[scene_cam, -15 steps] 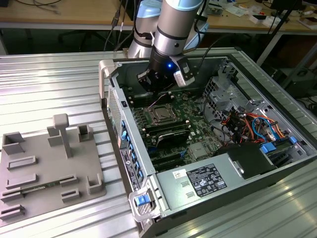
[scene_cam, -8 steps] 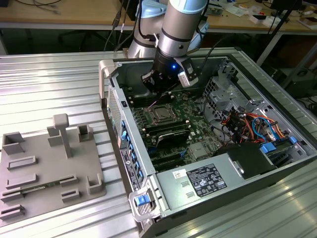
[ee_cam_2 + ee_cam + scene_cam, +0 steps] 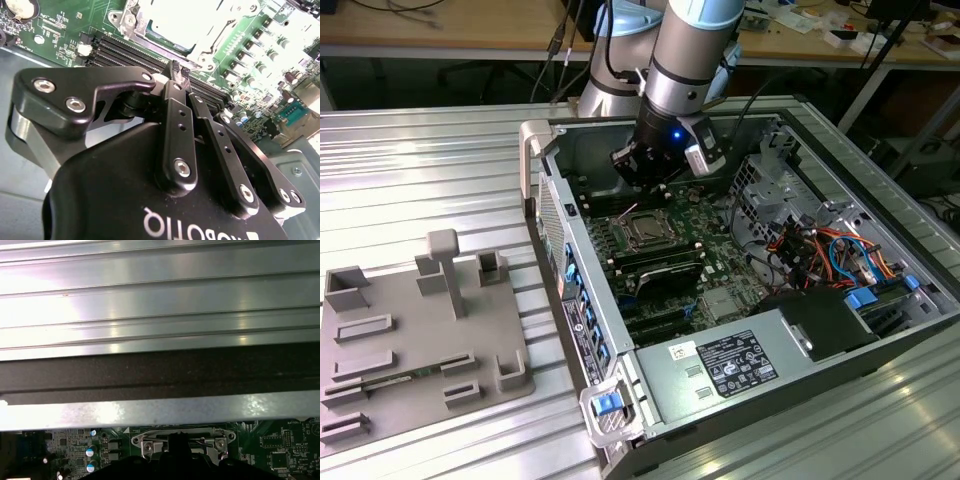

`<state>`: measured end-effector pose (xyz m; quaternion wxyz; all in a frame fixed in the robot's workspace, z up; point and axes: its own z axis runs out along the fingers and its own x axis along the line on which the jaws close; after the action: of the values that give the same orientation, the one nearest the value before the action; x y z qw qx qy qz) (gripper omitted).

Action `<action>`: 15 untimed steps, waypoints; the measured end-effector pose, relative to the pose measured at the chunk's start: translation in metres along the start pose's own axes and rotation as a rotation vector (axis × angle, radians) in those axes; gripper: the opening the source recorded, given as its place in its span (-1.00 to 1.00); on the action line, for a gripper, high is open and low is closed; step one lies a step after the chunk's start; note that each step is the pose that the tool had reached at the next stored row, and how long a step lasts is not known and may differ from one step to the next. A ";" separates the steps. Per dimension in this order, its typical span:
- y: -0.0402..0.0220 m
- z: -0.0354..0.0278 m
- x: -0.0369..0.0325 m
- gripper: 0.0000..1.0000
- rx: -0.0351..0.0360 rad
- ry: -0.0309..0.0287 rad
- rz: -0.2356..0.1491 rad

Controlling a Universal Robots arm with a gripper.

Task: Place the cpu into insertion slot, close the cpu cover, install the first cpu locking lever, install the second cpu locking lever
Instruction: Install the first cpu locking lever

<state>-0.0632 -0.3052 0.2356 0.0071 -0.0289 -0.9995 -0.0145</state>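
The cpu, a grey metal square, lies in the insertion slot on the green motherboard. The silver cpu cover lies flat around it as a frame. In the second wrist view the cover and the glaring cpu top sit just beyond my fingertips. A thin lever rod slants up at the socket's far corner. My gripper hangs just above that far side, its black fingers pressed together with nothing between them. In the first wrist view the socket's metal bracket shows past the gripper.
Black memory slots run beside the socket. The open computer case walls the work area, with a power supply and coloured cables on the exterior view's right. A grey fixture plate lies on the ribbed metal table.
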 end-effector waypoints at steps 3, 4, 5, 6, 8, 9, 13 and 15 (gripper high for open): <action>0.0000 0.0000 -0.0002 -0.79 0.0000 0.0000 0.000; 0.0000 0.0000 -0.0003 -0.79 0.0000 0.0000 0.000; 0.0000 0.0000 -0.0004 -0.79 0.0000 0.0000 0.000; 0.0000 0.0000 -0.0004 -0.79 0.0000 0.0000 0.000; 0.0000 0.0000 -0.0004 -0.79 0.0000 0.0000 -0.001; 0.0000 0.0000 -0.0004 -0.79 0.0000 0.0000 -0.003; 0.0000 0.0000 -0.0005 -0.79 0.0009 0.0017 -0.060; -0.0001 0.0000 -0.0004 -0.79 0.0014 0.0025 -0.086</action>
<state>-0.0628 -0.3053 0.2356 0.0077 0.0139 -0.9998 -0.0141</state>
